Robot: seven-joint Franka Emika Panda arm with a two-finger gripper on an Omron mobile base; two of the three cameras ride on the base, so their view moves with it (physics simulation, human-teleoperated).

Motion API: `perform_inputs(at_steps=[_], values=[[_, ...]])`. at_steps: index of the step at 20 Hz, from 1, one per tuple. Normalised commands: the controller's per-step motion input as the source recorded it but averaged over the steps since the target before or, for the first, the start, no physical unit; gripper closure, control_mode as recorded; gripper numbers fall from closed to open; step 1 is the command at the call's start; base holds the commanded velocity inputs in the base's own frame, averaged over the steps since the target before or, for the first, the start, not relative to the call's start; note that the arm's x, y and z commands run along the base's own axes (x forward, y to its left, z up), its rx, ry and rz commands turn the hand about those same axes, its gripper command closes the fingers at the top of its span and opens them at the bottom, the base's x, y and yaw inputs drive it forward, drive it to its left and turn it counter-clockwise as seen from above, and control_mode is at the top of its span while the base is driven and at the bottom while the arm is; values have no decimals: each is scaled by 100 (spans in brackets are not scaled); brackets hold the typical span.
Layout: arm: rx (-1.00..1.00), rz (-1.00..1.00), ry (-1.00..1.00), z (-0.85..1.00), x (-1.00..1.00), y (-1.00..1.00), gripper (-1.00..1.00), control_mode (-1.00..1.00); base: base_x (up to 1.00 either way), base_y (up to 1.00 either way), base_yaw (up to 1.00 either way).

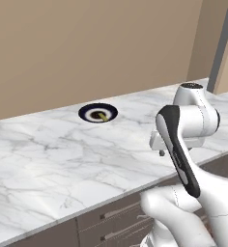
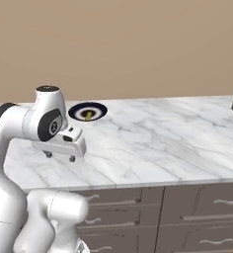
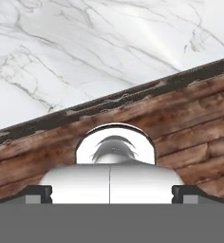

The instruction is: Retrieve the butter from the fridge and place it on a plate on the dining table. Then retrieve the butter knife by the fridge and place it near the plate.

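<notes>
Butter [image 1: 103, 116] lies on the plate [image 1: 89, 110] near the tabletop's [image 1: 48, 154] far edge, beside the wall. Pincer [image 2: 59, 156] hovers wide, holding nothing, over the near edge; bare marble spreads all around. No writing legible

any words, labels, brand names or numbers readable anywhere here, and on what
None: no readable text on anything.
The plate with the butter on it is unmarked.
The dining table top shows just grey veining.
The drawer fronts below carry handles, no labels.
</notes>
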Motion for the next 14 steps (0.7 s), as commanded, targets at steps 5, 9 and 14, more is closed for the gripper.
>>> perform_inputs(at_steps=[5, 9, 14], values=[[0, 0, 0, 0, 0, 0, -100, 100, -72, 0, -8], [0, 0, 0, 0, 0, 0, -100, 100, -63, -24, -34], [0, 0, 0, 0, 0, 0, -100, 100, -19, -66, -65]])
